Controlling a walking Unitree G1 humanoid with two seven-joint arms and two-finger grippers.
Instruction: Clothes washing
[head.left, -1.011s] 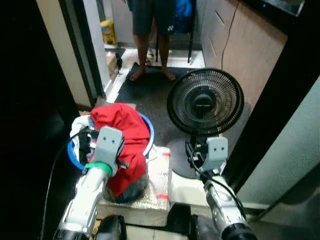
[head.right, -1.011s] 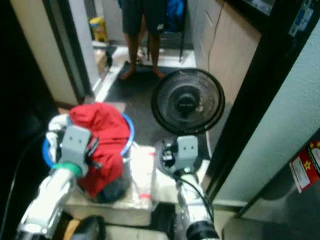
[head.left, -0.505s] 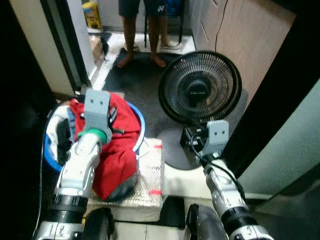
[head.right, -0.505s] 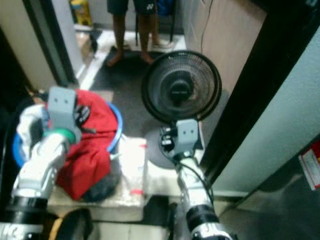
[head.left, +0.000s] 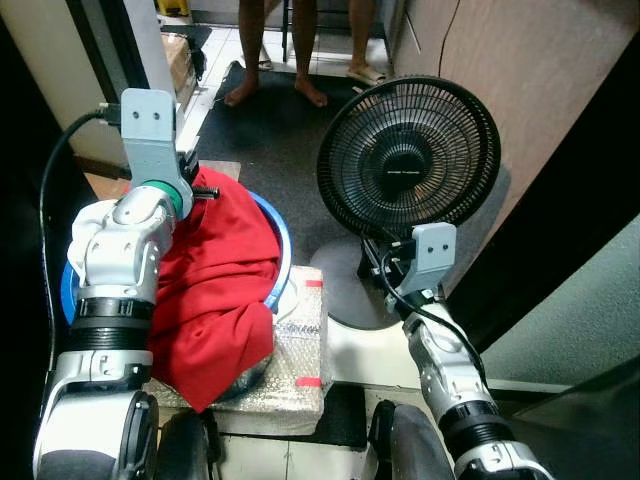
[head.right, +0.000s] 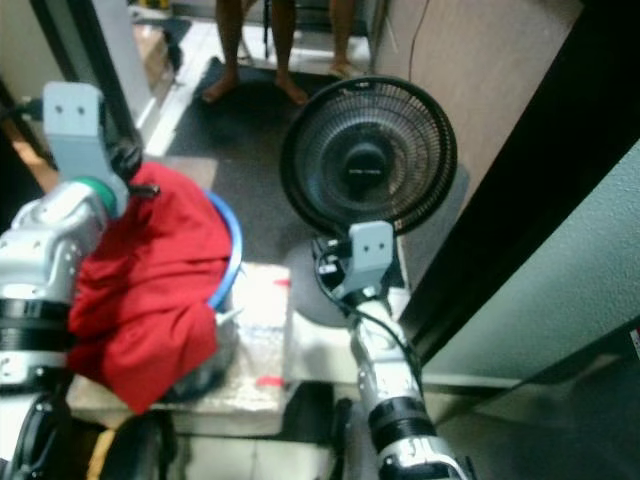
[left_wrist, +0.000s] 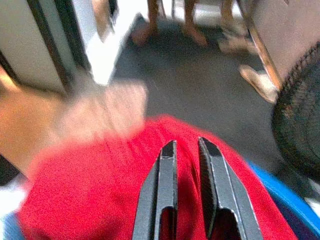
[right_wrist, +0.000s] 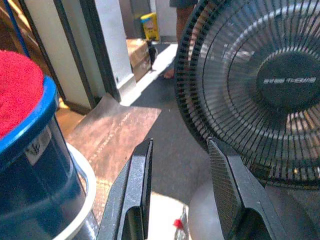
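While my left arm rises along the left edge of the head view, my left gripper (left_wrist: 187, 150) sits at the upper left of that frame, over the far side of the red garment (head.left: 215, 290), and my wrist camera shows its two black fingers (left_wrist: 167, 190) drawn almost together with red cloth between and under them; the picture is blurred, so I cannot tell whether they truly pinch the fabric. The garment is heaped in the blue basin (head.left: 281, 250) at left centre, spilling over its near rim and hanging down toward the lower left. The basin stands on a block wrapped in bubble plastic (head.left: 300, 350) with small red tape marks, at lower centre-left. To the right of that, in the middle of the frame, a black floor fan (head.left: 408, 155) stands upright on its round base (head.left: 340, 290) on the dark mat, grille facing me. My right gripper (right_wrist: 180, 165) is at lower centre-right, just in front of the fan's base, its fingers (right_wrist: 227, 185) spread apart and holding nothing, the fan grille close ahead of them. At the top centre, a person's bare legs (head.left: 250, 50) and feet stand on the mat's far edge. A pale wall panel (head.left: 590, 330) fills the right edge.
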